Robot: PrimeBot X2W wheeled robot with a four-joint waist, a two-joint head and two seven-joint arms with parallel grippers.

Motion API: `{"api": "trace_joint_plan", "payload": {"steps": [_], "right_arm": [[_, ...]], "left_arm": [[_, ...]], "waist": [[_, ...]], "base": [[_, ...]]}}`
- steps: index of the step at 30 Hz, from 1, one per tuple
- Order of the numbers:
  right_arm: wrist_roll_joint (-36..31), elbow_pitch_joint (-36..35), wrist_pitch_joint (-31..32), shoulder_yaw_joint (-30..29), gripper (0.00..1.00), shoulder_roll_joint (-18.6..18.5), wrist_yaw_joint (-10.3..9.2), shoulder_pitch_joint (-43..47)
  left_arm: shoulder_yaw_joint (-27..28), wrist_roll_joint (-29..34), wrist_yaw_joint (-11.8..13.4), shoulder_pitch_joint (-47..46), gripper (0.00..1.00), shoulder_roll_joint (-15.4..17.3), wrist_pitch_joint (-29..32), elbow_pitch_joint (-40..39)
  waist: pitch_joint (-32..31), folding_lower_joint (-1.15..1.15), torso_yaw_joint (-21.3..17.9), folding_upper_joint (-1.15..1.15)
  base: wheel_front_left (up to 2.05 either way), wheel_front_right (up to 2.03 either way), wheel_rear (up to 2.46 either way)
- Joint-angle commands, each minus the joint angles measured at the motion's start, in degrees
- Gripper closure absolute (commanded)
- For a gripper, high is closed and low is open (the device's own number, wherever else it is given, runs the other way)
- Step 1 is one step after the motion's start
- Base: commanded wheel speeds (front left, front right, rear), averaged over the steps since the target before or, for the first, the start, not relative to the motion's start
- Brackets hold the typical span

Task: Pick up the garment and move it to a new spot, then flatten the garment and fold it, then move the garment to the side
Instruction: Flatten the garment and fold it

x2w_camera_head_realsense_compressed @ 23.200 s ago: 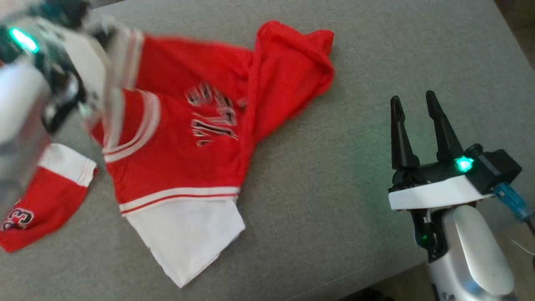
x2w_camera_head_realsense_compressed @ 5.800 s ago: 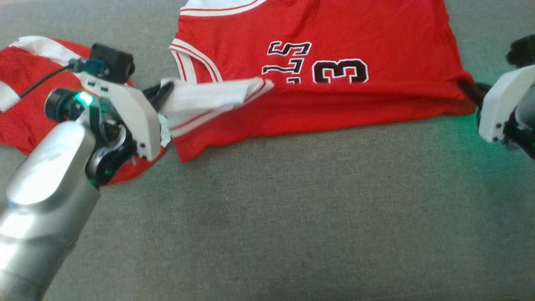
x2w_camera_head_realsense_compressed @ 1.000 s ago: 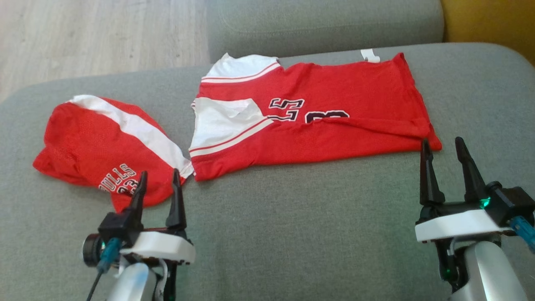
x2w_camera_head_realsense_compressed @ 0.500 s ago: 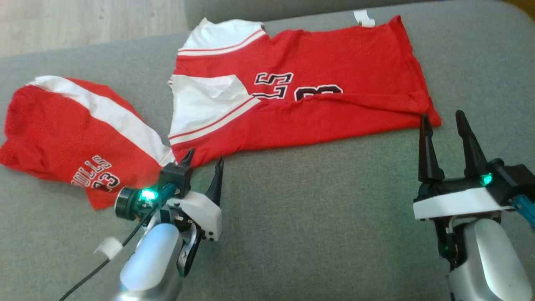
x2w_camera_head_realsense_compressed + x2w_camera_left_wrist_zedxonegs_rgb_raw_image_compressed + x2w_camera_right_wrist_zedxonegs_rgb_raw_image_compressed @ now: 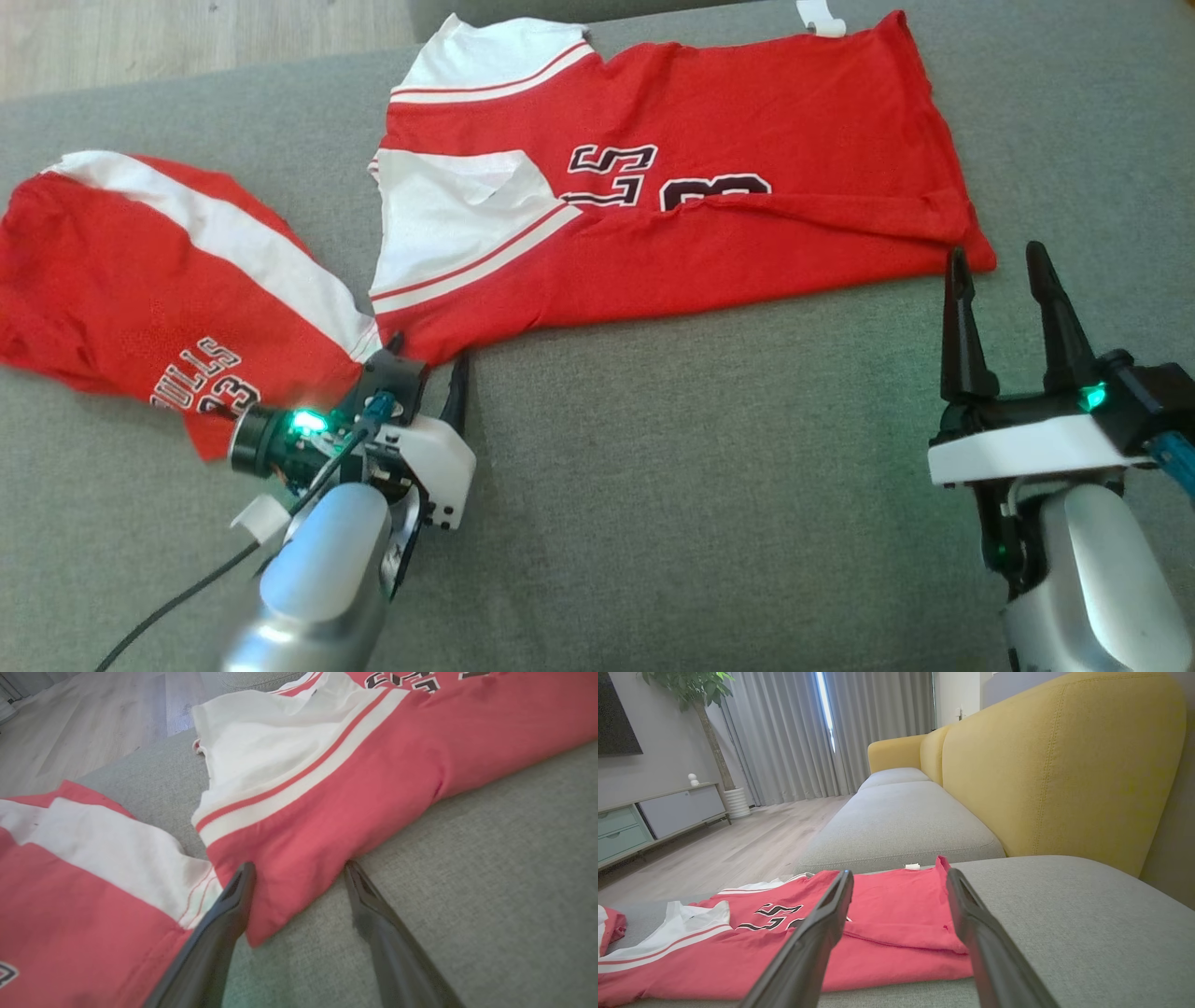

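The garment (image 5: 709, 140) is a red jersey with white trim and black lettering. It lies spread on the grey sofa cushion (image 5: 709, 485), its near edge folded over. My left gripper (image 5: 428, 355) is at the jersey's near-left corner. In the left wrist view that gripper (image 5: 299, 865) is open, with the corner of the garment (image 5: 299, 882) lying between its fingers, which are not shut on the cloth. My right gripper (image 5: 994, 257) stands open just short of the near-right corner, with nothing in it. The right wrist view shows the gripper (image 5: 900, 873) above the garment (image 5: 887, 933).
Red and white shorts (image 5: 140, 271) lie crumpled left of the jersey, touching its near-left corner, and they also show in the left wrist view (image 5: 70, 882). A yellow sofa back (image 5: 1064, 765) rises at the right. Wood floor (image 5: 187, 37) lies beyond the cushion's far edge.
My left gripper has moved right and forward, from in front of the shorts to the jersey's near-left corner. The head camera has tilted down. The right gripper has barely moved.
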Motion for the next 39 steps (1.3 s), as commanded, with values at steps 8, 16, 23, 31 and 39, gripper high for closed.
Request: {"api": "trace_joint_plan", "payload": {"steps": [8, 16, 23, 31, 39], "right_arm": [[-1.24, -0.81, -0.32, 1.01, 0.00, 0.06, -0.04, -3.98], [-4.27, 4.45, 2.69, -2.88, 0.00, -0.11, -0.04, -6.22], [-8.77, 13.17, 11.33, -10.19, 0.00, 0.38, -0.04, -10.83], [-13.82, 23.89, 18.71, -16.78, 0.00, 0.64, -0.04, -18.48], [-20.17, 32.17, 22.38, -24.27, 0.00, 0.67, -0.04, -25.21]], "left_arm": [[0.23, 0.34, -0.40, -5.05, 0.11, 1.21, -1.14, 0.74], [-0.12, -0.13, -0.94, -6.24, 1.00, 0.53, -6.57, -0.10], [-1.50, 0.57, -0.63, -6.22, 1.00, 0.43, -8.94, -0.81], [-3.02, 0.74, -1.40, -6.48, 1.00, 0.48, -9.22, -2.63], [-4.53, 0.87, -1.96, -6.93, 1.00, 0.11, -9.92, -5.06]], "waist": [[2.52, 0.00, -0.04, 0.00], [2.48, 0.00, 0.63, 0.00], [1.11, 0.00, 1.86, 0.00], [1.79, 0.00, 3.44, 0.00], [3.54, 0.00, 4.82, 0.00]], "base": [[0.00, 0.00, 0.00], [0.00, 0.00, 0.00], [0.00, 0.00, 0.00], [0.00, 0.00, 0.00], [0.00, 0.00, 0.00]]}}
